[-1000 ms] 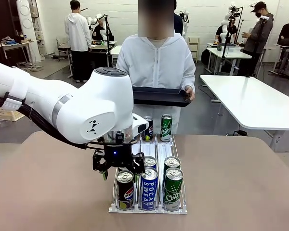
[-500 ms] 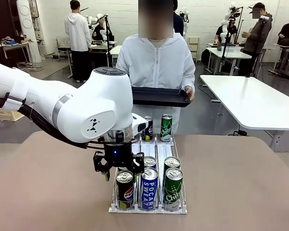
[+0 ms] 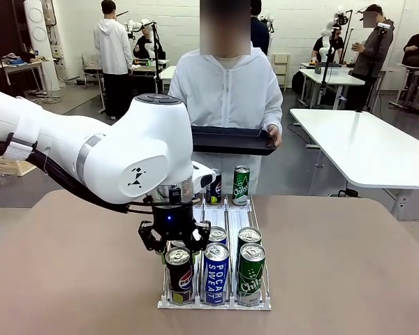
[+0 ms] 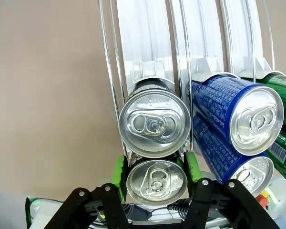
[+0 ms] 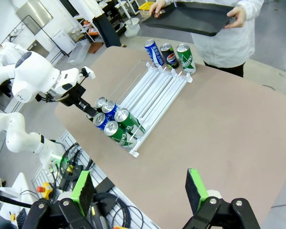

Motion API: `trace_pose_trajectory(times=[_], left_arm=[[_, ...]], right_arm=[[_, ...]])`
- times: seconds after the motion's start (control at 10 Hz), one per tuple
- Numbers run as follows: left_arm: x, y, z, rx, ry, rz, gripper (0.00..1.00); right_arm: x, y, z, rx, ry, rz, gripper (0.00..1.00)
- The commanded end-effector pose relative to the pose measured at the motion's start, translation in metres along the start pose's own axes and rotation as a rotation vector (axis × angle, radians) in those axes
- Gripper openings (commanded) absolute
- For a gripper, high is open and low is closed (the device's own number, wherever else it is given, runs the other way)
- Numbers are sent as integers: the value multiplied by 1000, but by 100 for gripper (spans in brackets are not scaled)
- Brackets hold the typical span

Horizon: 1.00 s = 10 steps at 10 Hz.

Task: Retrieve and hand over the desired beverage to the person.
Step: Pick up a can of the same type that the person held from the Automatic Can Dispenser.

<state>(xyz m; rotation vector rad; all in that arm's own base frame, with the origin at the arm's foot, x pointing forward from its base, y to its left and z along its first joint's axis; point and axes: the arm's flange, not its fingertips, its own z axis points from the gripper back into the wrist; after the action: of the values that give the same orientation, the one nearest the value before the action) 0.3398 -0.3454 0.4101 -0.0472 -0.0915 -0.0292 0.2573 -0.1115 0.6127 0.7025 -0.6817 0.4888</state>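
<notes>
While the right gripper (image 5: 139, 191) hangs high over the table (image 3: 349, 265) with its jaws apart, the left gripper (image 4: 155, 168) is clamped on a can (image 4: 156, 183) at the near end of the rack's (image 5: 155, 90) left lane. Across the table, the person (image 3: 227, 91) holds a black tray (image 3: 230, 139).

From the left wrist I see just the lid of the can (image 4: 156, 182) between my left jaws, its label hidden; right of them, a green can (image 4: 285, 90) is cut off by the edge.
</notes>
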Motion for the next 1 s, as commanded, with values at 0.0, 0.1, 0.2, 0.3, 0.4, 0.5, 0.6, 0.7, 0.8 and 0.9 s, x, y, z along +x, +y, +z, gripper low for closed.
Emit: trace_pose_trajectory(times=[0.0, 0.1, 0.2, 0.3, 0.4, 0.5, 0.6, 0.7, 0.8, 0.9], left_arm=[[-1, -1, -3, -8, 33, 10, 2], [-2, -1, -1, -14, 43, 4, 0], [-11, -4, 11, -8, 76, -27, 0], [-27, -8, 48, -26, 97, -83, 0], [-43, -9, 87, -19, 74, -113, 0], [-54, -8, 127, -14, 48, -126, 0], [-58, -7, 165, 1, 23, -133, 0], [-58, -6, 193, 18, 14, -154, 0], [-56, -6, 222, 40, -1, -169, 0], [-45, -7, 243, 46, -25, -234, 0]], right_arm=[[0, 0, -1, 22, -18, 12, 100], [0, 0, -1, 22, -18, 12, 100], [0, 0, -1, 22, -18, 12, 100], [0, 0, -1, 22, -18, 12, 100], [0, 0, -1, 22, -18, 12, 100], [0, 0, -1, 22, -18, 12, 100], [0, 0, -1, 22, -18, 12, 100], [0, 0, -1, 22, -18, 12, 100], [0, 0, -1, 22, -18, 12, 100], [0, 0, -1, 22, -18, 12, 100]])
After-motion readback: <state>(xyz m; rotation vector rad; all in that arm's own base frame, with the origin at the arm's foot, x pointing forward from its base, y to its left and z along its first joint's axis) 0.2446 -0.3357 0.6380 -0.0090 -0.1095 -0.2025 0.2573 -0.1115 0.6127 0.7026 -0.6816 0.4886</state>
